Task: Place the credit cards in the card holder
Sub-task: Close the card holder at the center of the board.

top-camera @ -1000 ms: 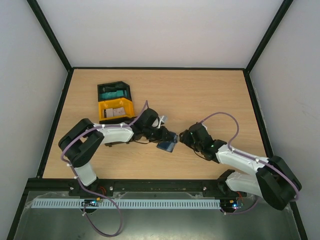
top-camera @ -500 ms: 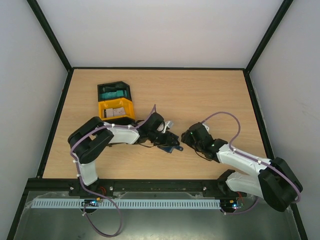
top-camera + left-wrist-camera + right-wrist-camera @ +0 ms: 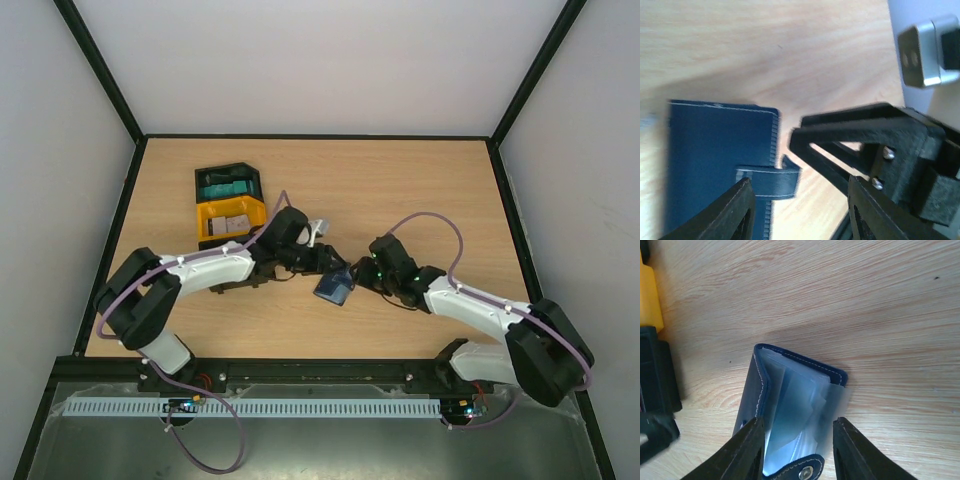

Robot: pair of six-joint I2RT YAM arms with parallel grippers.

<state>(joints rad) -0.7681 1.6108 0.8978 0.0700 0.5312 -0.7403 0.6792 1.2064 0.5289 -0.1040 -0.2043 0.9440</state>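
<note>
— How many of each?

— One card holder point(image 3: 334, 289), lying on the bench point(image 3: 400, 190) near the front middle, between the tips of the two arms. The credit cards point(image 3: 232, 224) are a pale little stack in the yellow tray point(image 3: 213, 238); I cannot count them from above.

— Is the holder open?

— Partly. The right wrist view shows its navy cover gaping and light-blue clear sleeves point(image 3: 800, 405) fanning out. Its clasp tab point(image 3: 767, 181) hangs loose over the edge.

— The jaws?

— The left jaws stand about half open above the tab end; one finger overlaps the navy cover, the other is well clear of it, and they grip nothing. The right jaws stand open above the tab end, neither finger against the holder.

— Anything around it?

— Two trays, well apart from the holder at the back left: the yellow one, and a black tray point(image 3: 204, 178) touching it on the far side, with something teal inside. In the left wrist view the other arm's black fingers sit just beside the tab, so both arms crowd the same spot.
</note>
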